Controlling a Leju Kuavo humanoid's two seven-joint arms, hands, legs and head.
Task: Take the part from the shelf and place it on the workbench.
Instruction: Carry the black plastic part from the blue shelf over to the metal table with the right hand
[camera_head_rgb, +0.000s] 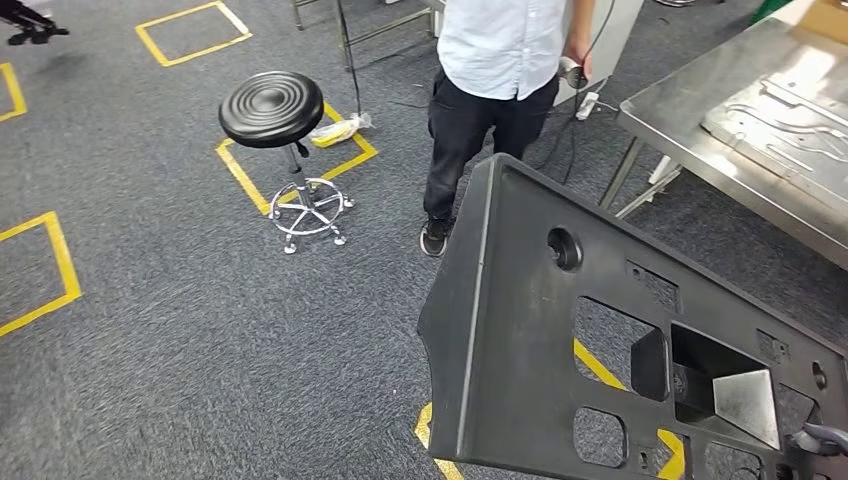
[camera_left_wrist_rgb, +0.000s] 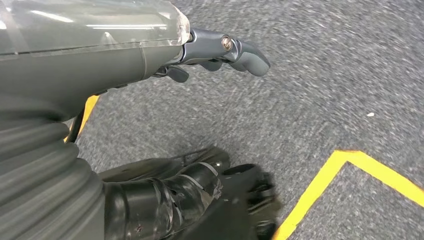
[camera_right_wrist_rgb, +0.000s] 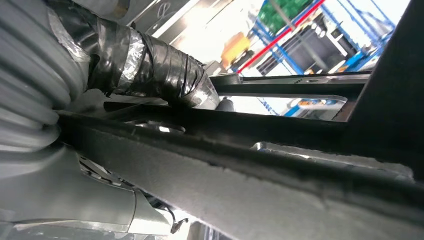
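the black plastic panel (camera_head_rgb: 560, 330), a large moulded part with cut-out windows and a round hole, fills the lower right of the head view, tilted and carried off the floor. the right hand (camera_right_wrist_rgb: 150, 65) grasps it: in the right wrist view its taped dark fingers (camera_right_wrist_rgb: 165, 75) wrap over a rib of the panel, and a fingertip shows at the lower right corner of the head view. the left hand (camera_left_wrist_rgb: 220, 50) hangs over the grey carpet (camera_head_rgb: 180, 330), holding nothing, fingers loosely bent and apart. the steel workbench (camera_head_rgb: 680, 110) sits at the upper right of the head view, already bearing a flat metal plate (camera_head_rgb: 790, 125). a person (camera_head_rgb: 500, 60) stands at top centre, just beside the bench corner, and a black stool (camera_head_rgb: 272, 110) stands at upper left.

the step in hand looks like carrying the panel to the bench. to do it well, the turn toward the bench should likely be slow, since a one-sided grip on so wide a part invites swinging. the panel's far edge should stay clear of the person and the bench leg, and be lifted above the bench rim before it is set on a bare part of the top.
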